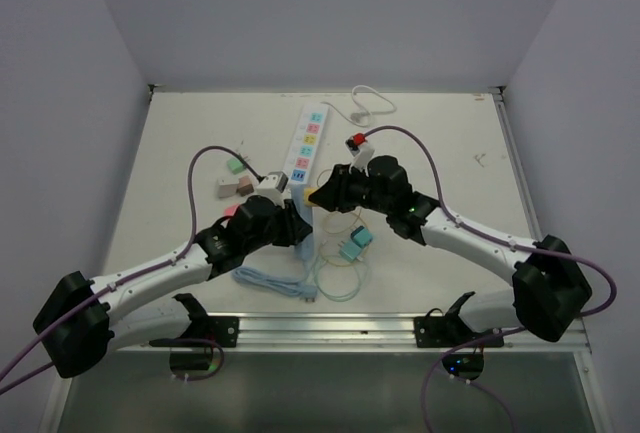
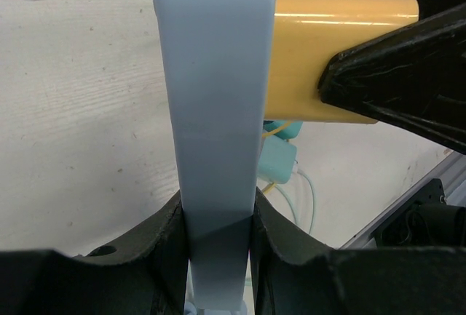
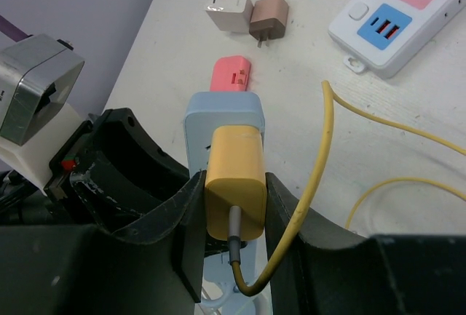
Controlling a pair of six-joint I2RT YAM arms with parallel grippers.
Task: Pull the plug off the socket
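We see the left hand (image 2: 218, 231) clenched on the pale blue socket (image 2: 215, 111), which juts out from between its fingers. The right hand (image 3: 234, 213) grips the yellow plug (image 3: 234, 166) by both sides; the plug sits flush against the socket's face, its yellow cord (image 3: 320, 162) looping beside that hand over the table (image 3: 408, 89)

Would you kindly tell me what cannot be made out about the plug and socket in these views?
- Plug pins: right wrist view, hidden between yellow plug and blue socket block.
- Top view: both largely covered by the left gripper and right gripper.
- Left wrist view: the block's ends, cut off by frame top and fingers.
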